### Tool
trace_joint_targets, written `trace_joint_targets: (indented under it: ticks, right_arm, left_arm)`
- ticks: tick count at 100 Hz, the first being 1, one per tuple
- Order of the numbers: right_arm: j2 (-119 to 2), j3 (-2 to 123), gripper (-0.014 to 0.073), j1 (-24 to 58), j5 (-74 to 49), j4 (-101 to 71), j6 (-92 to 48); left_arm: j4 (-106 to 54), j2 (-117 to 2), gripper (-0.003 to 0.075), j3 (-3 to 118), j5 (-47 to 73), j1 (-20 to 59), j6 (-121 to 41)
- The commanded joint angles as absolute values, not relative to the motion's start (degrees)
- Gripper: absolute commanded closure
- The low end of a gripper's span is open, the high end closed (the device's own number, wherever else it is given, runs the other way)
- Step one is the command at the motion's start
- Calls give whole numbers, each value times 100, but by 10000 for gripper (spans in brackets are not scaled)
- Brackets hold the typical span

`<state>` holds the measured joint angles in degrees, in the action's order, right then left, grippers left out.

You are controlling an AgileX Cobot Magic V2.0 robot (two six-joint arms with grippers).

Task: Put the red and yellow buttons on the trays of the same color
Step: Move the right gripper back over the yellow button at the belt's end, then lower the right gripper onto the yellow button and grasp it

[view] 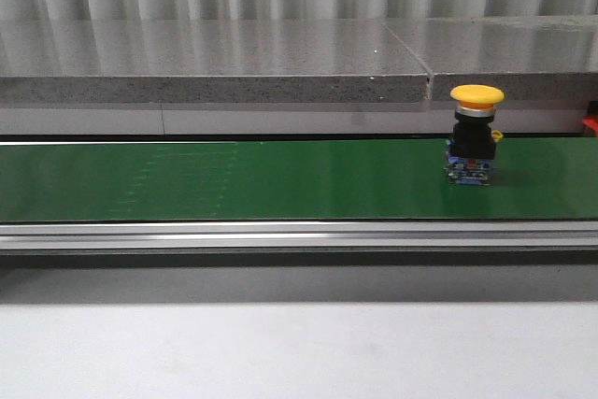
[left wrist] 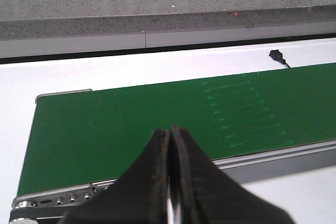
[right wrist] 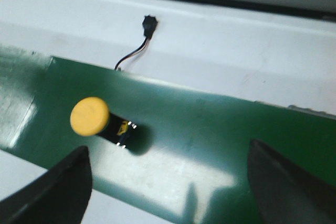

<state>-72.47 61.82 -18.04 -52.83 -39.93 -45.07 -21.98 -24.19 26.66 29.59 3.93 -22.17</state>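
Hovering over the green belt point(left wrist: 105, 129), left tool point(left wrist: 170, 182) with fingers pressed together, holding nothing. Right tool point(right wrist: 168, 182) spread wide above the belt, empty, yellow button point(right wrist: 90, 116) just ahead of its one finger point(right wrist: 58, 192). Standing upright on the belt's right part, button point(view: 475, 135) with black body and blue base. Beyond, grey stone ledge point(view: 215, 63).

I see only gripper fingers from my station. The left gripper point(left wrist: 170, 182) has two black fingers tapering to narrow tips, with worn, brownish inner edges. The right gripper point(right wrist: 168, 182) shows two dark, matte, rounded fingers point(right wrist: 63, 190).
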Motion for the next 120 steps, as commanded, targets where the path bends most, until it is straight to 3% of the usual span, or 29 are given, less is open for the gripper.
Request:
trace_joint_targets:
  ticks: [1,39,120]
  right_arm:
    - [-7071,6107,-9,-1666,-5161,-4214,-4829]
    - [-7462,5812,-9,-725,-4878,-4122,-5494]
    - [-8727,5812,-1,-416,-3587,-4176,-5538]
  left_arm:
    - [-2329,-2445,741,2826,2581,442,-2207]
    - [-2329,-2445,741,2826,2581,442,-2207]
    - [-2329,-2445,741,2826,2581,442,-2207]
